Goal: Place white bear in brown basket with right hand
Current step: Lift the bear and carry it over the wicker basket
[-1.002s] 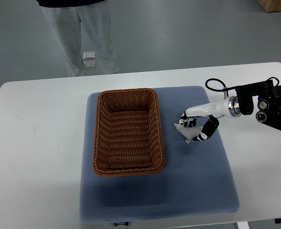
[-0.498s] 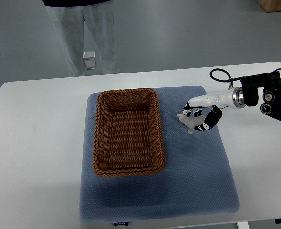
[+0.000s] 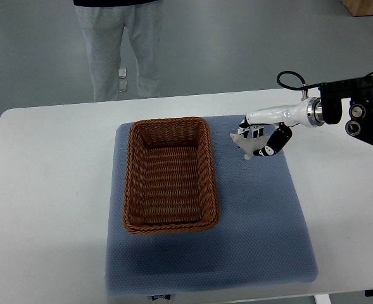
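right hand (image 3: 260,139) carrying white bear (image 3: 246,144)
fingers curled tight round it, held clear of the mat beside the brown basket (image 3: 170,174) for transfer.

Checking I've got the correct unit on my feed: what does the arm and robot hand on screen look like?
Only the right arm shows, entering from the right edge. Its outer part is black, blocky hardware with round fittings, and a black cable loops up beside it. A silver ring joins it to a glossy white forearm shell. The right robot hand has fingers with black and white segments.
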{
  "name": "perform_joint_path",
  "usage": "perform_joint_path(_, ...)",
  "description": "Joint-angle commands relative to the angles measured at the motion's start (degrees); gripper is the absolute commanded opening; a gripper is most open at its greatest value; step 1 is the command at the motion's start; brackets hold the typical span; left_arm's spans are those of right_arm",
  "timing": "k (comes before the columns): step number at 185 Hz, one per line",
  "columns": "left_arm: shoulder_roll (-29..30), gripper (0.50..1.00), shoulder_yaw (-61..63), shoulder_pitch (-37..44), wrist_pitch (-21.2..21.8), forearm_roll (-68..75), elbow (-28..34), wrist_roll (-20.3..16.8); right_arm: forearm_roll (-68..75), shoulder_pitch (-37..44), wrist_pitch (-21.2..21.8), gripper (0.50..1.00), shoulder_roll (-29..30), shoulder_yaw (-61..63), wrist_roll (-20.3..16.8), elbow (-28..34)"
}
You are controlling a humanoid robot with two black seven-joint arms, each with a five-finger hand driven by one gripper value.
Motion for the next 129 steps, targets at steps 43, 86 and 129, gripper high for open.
perform_joint_path(43,0.0,1.0,0.0,0.0,0.0,0.0,0.0,0.07,-0.43,7.13,0.59,0.513,10.42,-0.26,-0.35,-0.88)
perform_joint_path(86,0.0,1.0,0.0,0.0,0.08,0.0,0.0,-0.01,-0.52,8.98,0.76,0.521,17.18,-0.96,-0.44,-1.32)
perform_joint_path(129,0.0,1.0,-0.09,0.0,0.08,0.0,0.0,-0.01,-0.43,8.71,0.85,0.523,21.49,-1.22,-0.35,-2.9)
